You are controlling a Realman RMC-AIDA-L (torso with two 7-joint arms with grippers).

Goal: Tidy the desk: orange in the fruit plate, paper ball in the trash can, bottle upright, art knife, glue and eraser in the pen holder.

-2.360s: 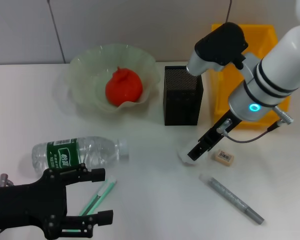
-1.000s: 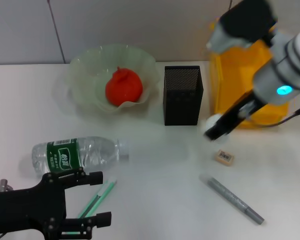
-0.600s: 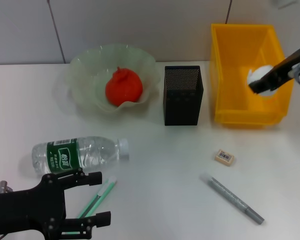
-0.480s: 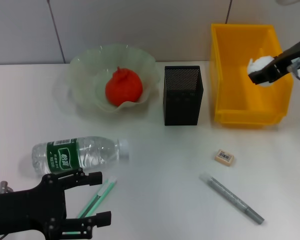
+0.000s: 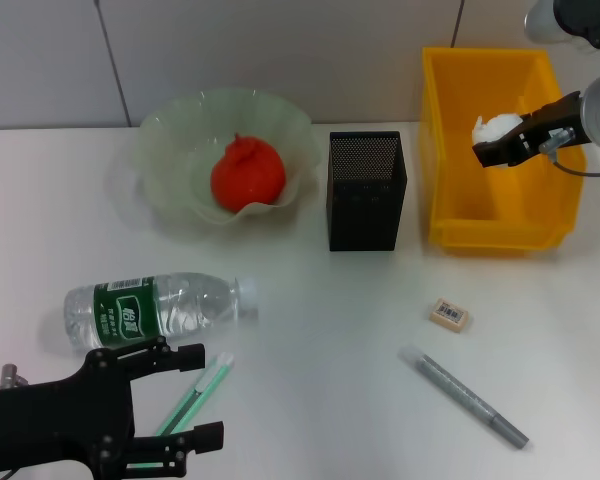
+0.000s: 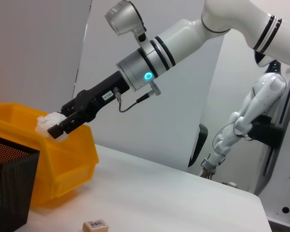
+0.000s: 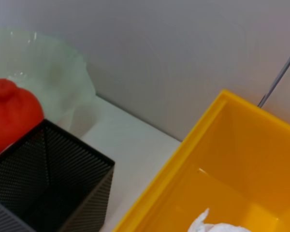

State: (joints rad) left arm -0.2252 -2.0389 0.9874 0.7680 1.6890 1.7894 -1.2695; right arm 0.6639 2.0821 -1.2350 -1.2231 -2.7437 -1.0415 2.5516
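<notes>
Crumpled paper ball point(image 5: 492, 127) over yellow bin point(image 5: 450, 170)

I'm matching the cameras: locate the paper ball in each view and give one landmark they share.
Head view: the paper ball is in the right gripper, over the yellow bin, upper right.
Left wrist view: the ball is at the gripper's tip, above the bin's rim.
Right wrist view: only a white edge of the ball shows, over the bin.
Shared landmark: the black mesh holder beside the bin.
</notes>
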